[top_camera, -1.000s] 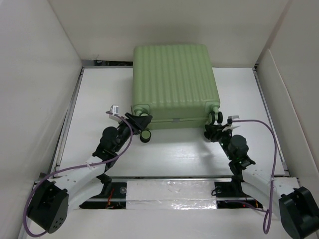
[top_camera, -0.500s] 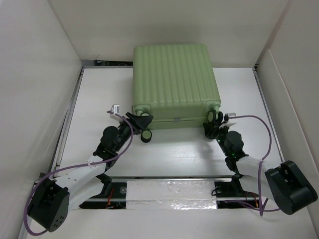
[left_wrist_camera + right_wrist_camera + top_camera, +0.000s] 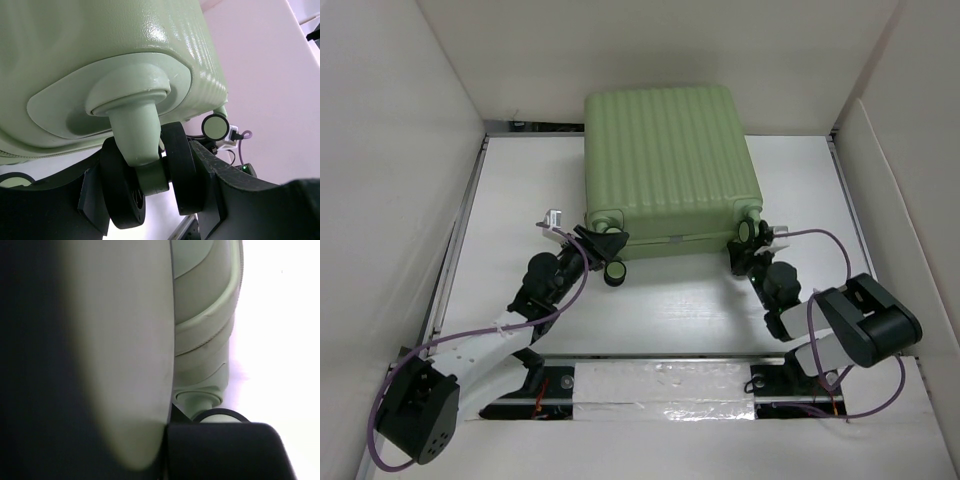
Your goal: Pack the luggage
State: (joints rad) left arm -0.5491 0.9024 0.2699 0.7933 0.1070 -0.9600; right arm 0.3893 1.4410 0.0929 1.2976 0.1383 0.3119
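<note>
The luggage [image 3: 670,160], a closed light green ribbed suitcase, lies flat at the back of the table. My left gripper [image 3: 604,243] is at its near left corner, shut on a twin black wheel [image 3: 182,165], with a finger [image 3: 222,185] pressed on each outer side. My right gripper [image 3: 748,246] is at the near right corner, against the wheels [image 3: 750,234] there. In the right wrist view a blurred green shape fills the left, the shell [image 3: 205,315] and a wheel stem [image 3: 197,401] show behind, and one black finger [image 3: 225,450] crosses the bottom. Its jaws are hidden.
White walls [image 3: 400,170] enclose the table on the left, back and right. Another wheel [image 3: 613,271] sits just below my left gripper. Purple cables [image 3: 480,335] trail along both arms. A taped strip [image 3: 660,385] runs along the near edge.
My right arm folded inward from the near right corner and its gripper pushed up against the right wheels. The suitcase barely moved. The left arm held still.
</note>
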